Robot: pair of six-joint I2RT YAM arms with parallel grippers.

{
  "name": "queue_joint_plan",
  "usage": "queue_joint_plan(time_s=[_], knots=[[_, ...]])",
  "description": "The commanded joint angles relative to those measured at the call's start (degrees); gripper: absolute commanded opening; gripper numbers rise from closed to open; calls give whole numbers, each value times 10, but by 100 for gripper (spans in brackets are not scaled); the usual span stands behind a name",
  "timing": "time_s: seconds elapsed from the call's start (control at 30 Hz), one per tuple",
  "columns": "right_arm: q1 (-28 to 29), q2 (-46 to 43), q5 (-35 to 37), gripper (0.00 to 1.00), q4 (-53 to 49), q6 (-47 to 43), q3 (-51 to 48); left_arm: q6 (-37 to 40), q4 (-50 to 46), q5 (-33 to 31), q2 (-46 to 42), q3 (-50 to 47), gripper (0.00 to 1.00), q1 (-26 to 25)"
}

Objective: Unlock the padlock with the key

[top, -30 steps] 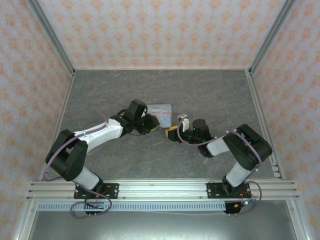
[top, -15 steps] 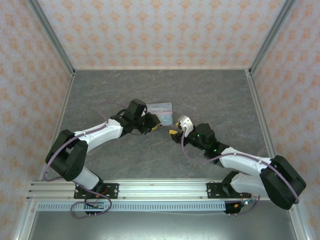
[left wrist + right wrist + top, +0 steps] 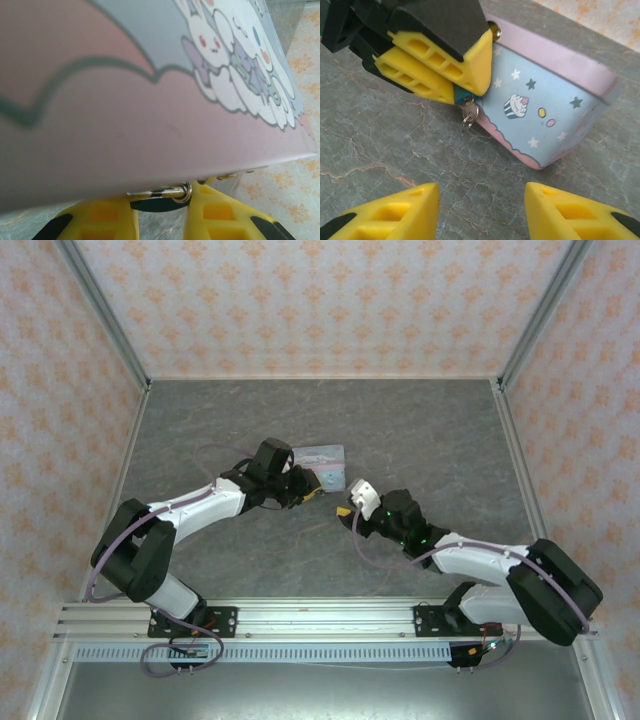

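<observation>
Because unlocking likely needs a steady target, the left pincer (image 3: 466, 82) is clenched on the tiny dark teal-blue padlock (image 3: 461, 95) — pale blue cartoon-printed tin (image 3: 545, 110) just behind. The right pincer (image 3: 482, 210), released, faces it nearby. Right wrist view: silver key ring (image 3: 469, 115) dangling below; left wrist view: thin shackle (image 3: 160, 192).

tin (image 3: 545, 115): smooth, printed | table (image 3: 395, 145): matt, veined | key ring (image 3: 469, 116): shiny metal | right claw fingers (image 3: 395, 215): matt plastic
</observation>
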Motion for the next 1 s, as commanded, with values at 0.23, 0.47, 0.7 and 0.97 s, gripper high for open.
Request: queue_joint_plan(time_s=[0.23, 0.47, 0.7, 0.97], knots=[[-3, 98, -71, 48, 117, 95, 46, 8, 42, 25, -22, -17, 0, 2], [-61, 165, -178, 48, 192, 233, 69, 17, 42, 30, -24, -13, 0, 2], [-74, 211, -233, 47, 226, 292, 87, 17, 48, 34, -21, -13, 0, 2], [-73, 244, -252, 39, 240, 315, 102, 17, 49, 36, -17, -8, 0, 2]])
